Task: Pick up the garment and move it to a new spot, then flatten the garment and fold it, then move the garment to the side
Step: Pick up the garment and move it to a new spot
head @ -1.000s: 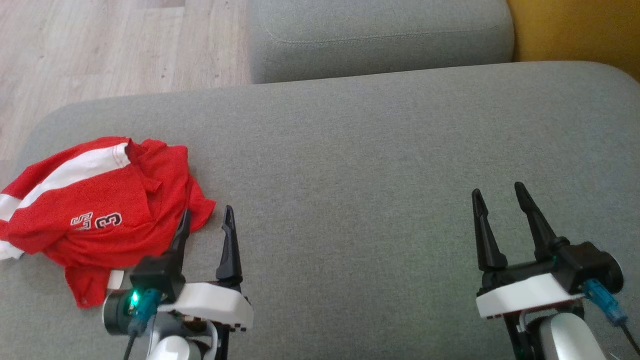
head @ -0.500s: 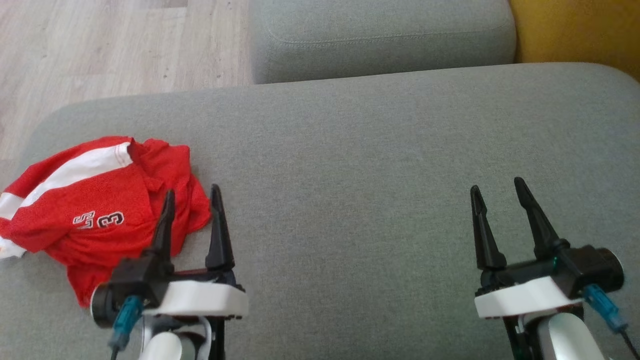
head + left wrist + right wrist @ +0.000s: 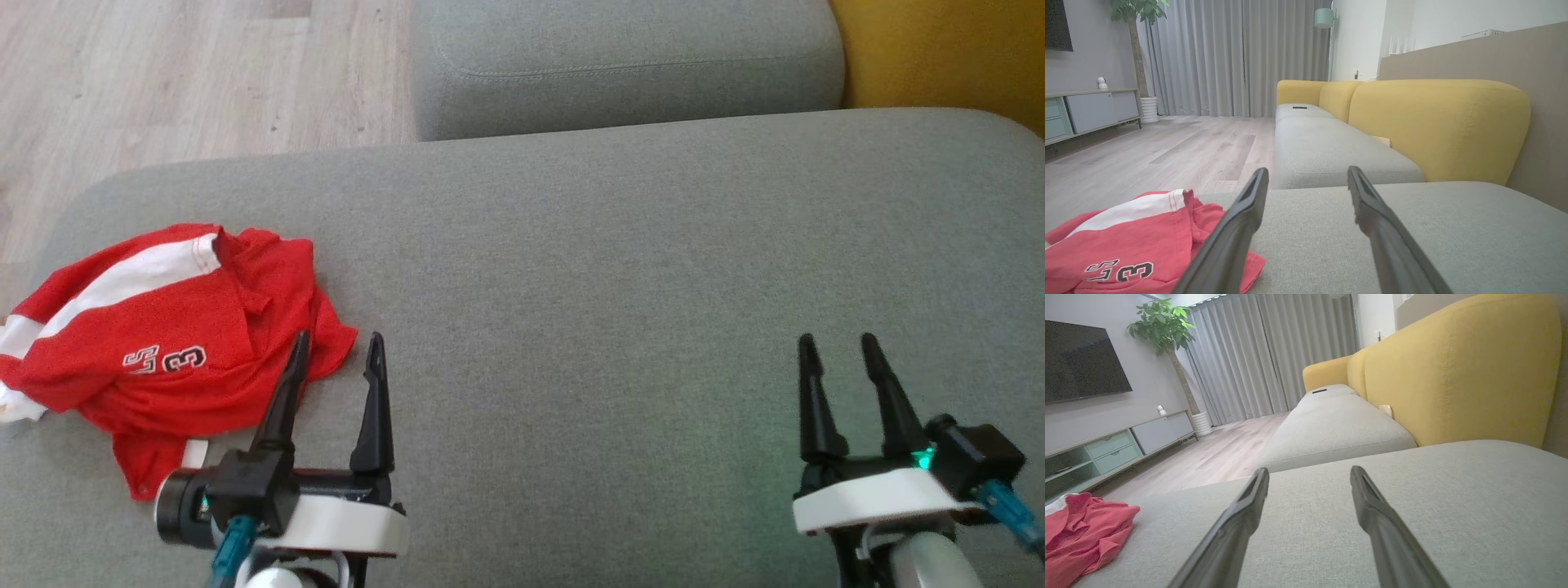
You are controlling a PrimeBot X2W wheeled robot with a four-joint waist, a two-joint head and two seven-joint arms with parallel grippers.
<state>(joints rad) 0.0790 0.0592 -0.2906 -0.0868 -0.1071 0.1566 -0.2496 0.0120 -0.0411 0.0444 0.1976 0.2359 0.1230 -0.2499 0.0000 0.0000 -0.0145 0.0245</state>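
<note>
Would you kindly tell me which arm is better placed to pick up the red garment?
Left. The left gripper is open right beside the red garment; the right gripper is far across the cushion.

Big grey sofa seat (image 3: 620, 245) with yellow backrests (image 3: 1437, 126), pale wood floor (image 3: 163, 73). Grey curtains (image 3: 1257, 355), a potted plant (image 3: 1163, 326) and a wall TV (image 3: 1081, 363) further back.
</note>
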